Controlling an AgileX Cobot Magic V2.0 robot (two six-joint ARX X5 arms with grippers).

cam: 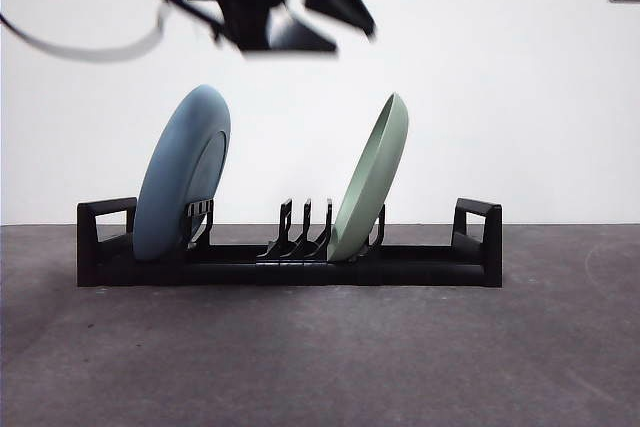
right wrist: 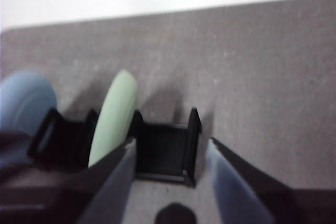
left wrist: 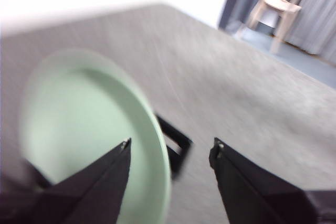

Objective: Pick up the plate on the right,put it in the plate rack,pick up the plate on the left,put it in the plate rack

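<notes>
**Both plates stand in the rack; both grippers are empty above it**

Your left gripper has its jaws spread wide with nothing between them. The green plate stands just beneath and to one side of it, rim up, one jaw crossing in front of the rim. Your right gripper is likewise open and empty, above the rack's end handle, with the green plate beside one jaw and the blue plate further off. The front view shows one dark blurred arm above the blue plate; it is your left one.

The plate rack is matte black plastic, long and low, with curved prongs. Both plates are smooth, matte, round, leaning on edge across its length. The tabletop is grey and finely grained. By my judgement, no grasp remains to line up.
</notes>
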